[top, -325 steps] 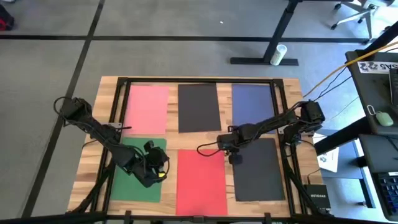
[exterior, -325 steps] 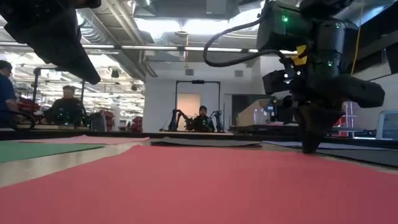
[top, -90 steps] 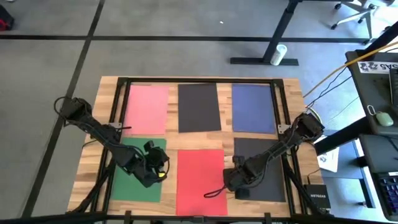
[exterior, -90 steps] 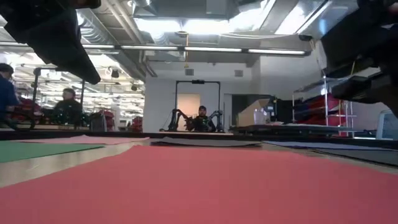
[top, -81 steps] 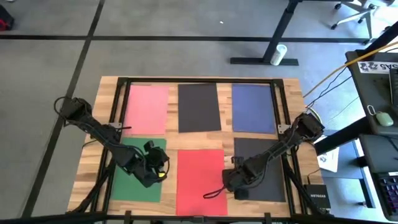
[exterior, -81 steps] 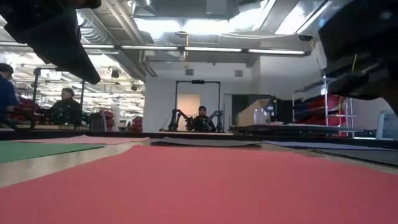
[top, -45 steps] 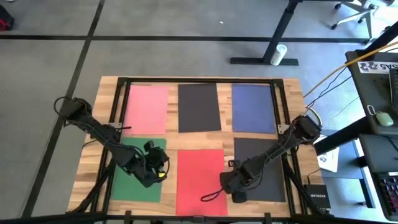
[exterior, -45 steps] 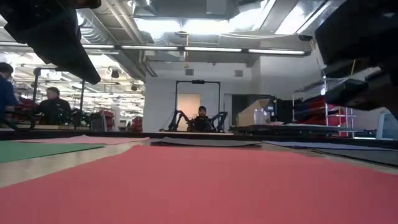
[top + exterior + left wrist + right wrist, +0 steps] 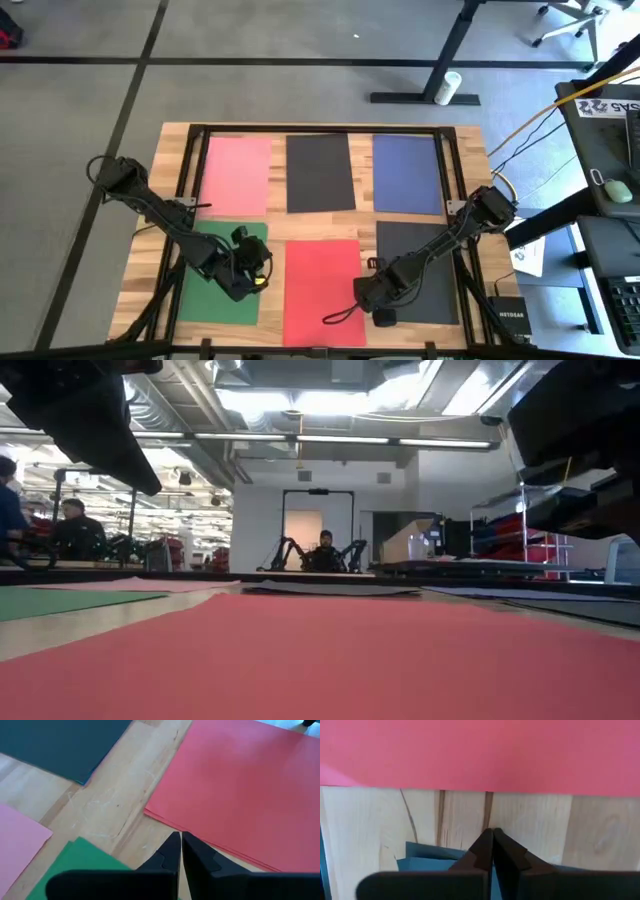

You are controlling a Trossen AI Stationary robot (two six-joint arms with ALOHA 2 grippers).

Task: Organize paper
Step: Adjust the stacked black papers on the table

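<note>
— Where do the sheets lie, starting at the left?

— On the wooden table (image 9: 468,140), in two rows. Far row: pink sheet (image 9: 237,176), black sheet (image 9: 320,172), navy sheet (image 9: 407,174). Near row: green sheet (image 9: 220,284), red sheet (image 9: 322,290), dark grey sheet (image 9: 425,270). All flat, none touching.

— And the arms?

— The left gripper (image 9: 262,274) hangs over the green sheet's right edge, fingers (image 9: 170,852) pressed together, holding nothing. The right gripper (image 9: 368,293) sits between the red and dark grey sheets, its fingers (image 9: 484,851) closed too, empty, over bare wood.

— Anything else?

— People (image 9: 75,525) sit in the room behind.
</note>
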